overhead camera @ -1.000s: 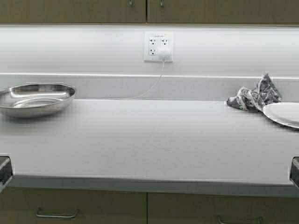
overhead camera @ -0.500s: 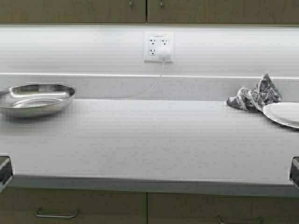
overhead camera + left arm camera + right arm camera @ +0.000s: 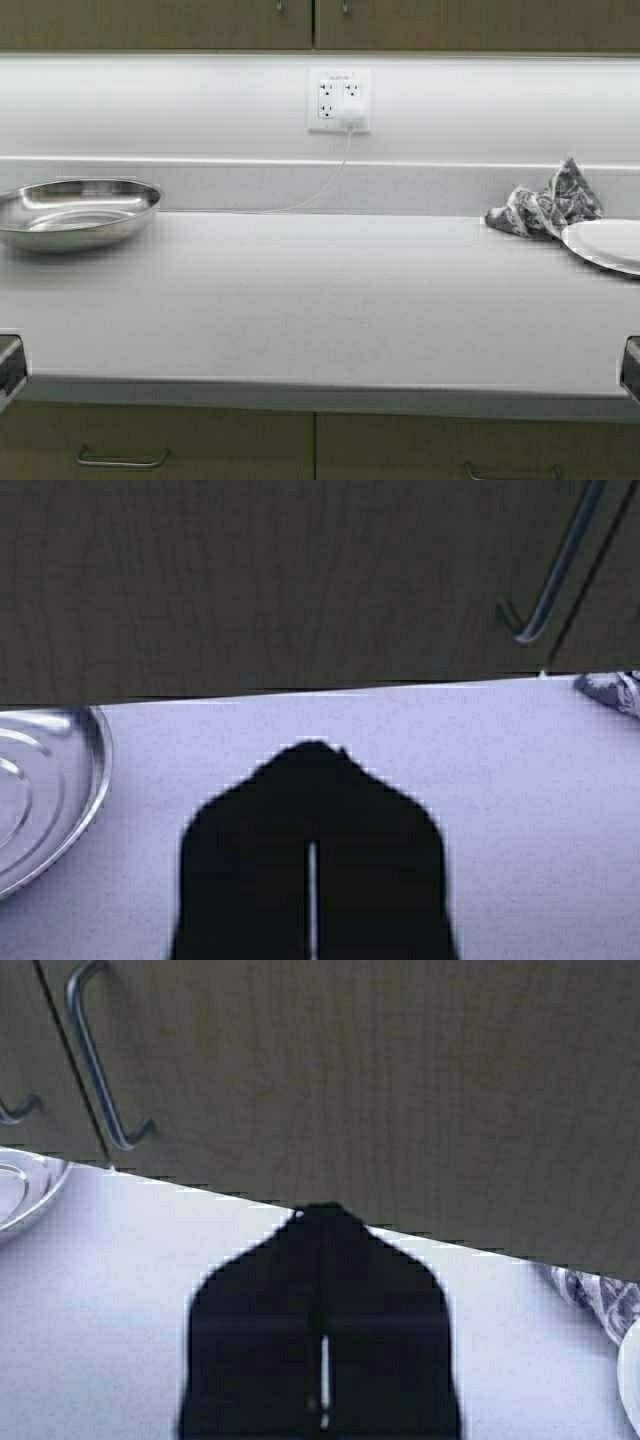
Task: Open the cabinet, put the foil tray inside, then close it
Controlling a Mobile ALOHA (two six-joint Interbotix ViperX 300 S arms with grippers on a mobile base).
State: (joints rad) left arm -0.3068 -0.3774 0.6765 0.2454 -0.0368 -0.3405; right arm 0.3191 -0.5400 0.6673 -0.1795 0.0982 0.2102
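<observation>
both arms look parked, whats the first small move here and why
Probably raise the right gripper toward the cabinet handle, opening its jaws: both doors are shut, and it and the left gripper sit low by the counter edge, jaws closed.

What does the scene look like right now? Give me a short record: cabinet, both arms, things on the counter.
cabinet: both doors shut, above the counter
left gripper: low at the counter's near edge, jaws shut, holding nothing
right gripper: low at the near edge, right side, jaws shut, holding nothing
bowl: on the counter, far left
cloth: crumpled by the back wall, right
plate: beside the cloth, partly out of view
foil tray: not clearly in view
</observation>
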